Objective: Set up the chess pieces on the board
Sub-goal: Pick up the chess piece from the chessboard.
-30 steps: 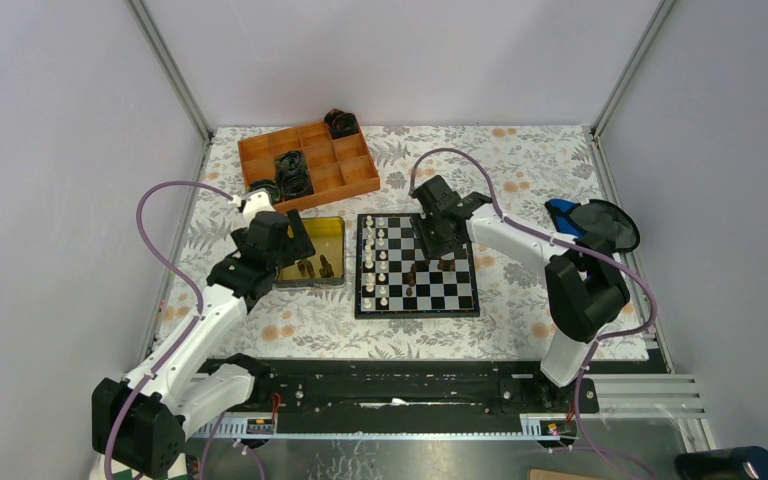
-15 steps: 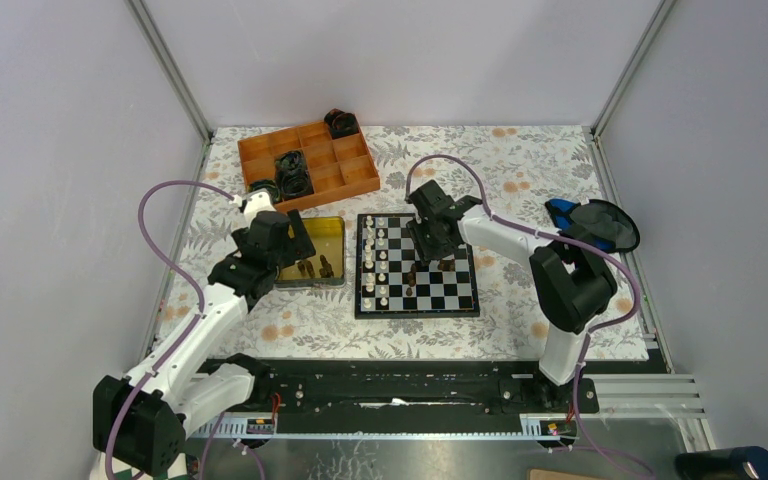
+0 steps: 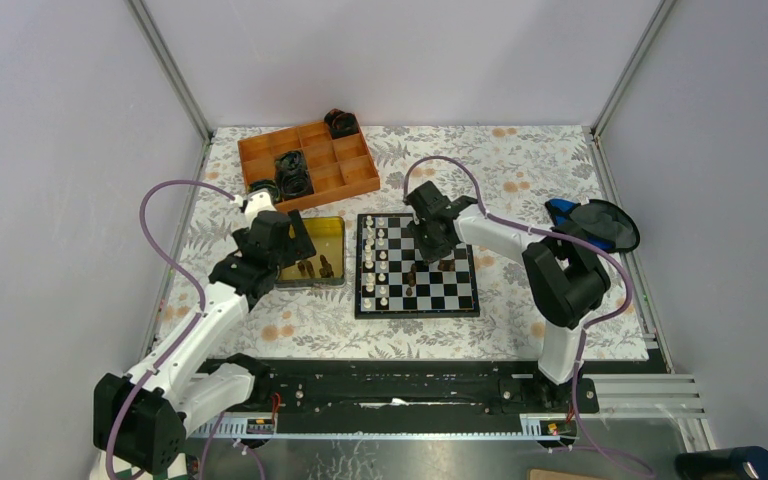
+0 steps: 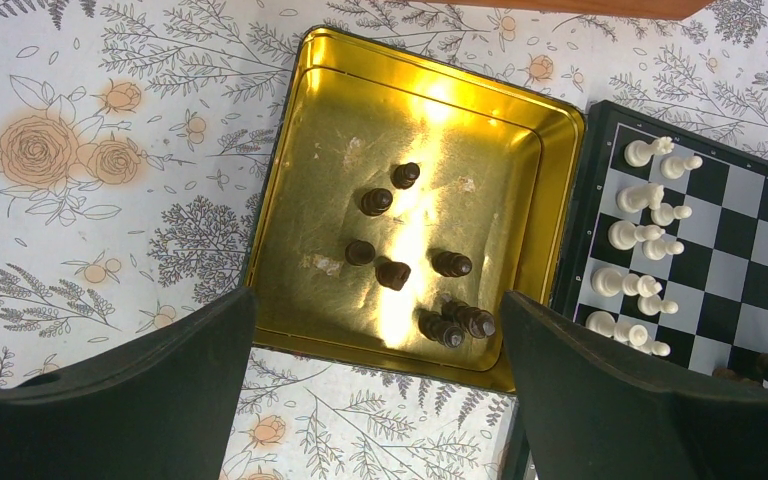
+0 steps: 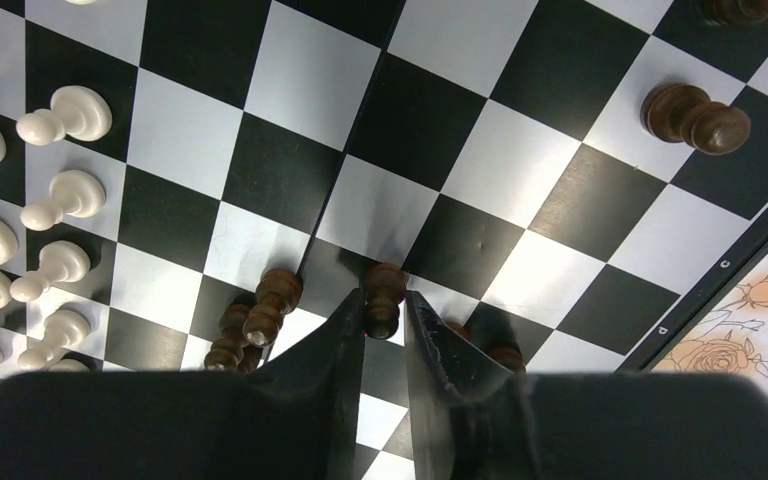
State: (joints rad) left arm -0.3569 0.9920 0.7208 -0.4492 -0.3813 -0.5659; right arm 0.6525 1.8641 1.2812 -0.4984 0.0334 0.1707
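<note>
1. The right pincer [image 5: 383, 302] pinches a dark pawn [image 5: 385, 282] by its narrow body, low over the middle of the board [image 3: 463, 292]. Holding it upright should let it stand squarely. I cannot tell whether its base touches a square.
2. The white pieces [image 3: 379, 262] fill two columns on the board's left side, so the dark ones probably belong along the right edge.
3. The left pincer [image 4: 378, 300] hangs spread wide above the gold tin [image 4: 290, 180], which sits on the desk [image 3: 520, 160] just left of the board.
4. Loose dark pieces [image 4: 393, 272] wait in the tin, all standing. That open pincer looks poised for the next pick.
</note>
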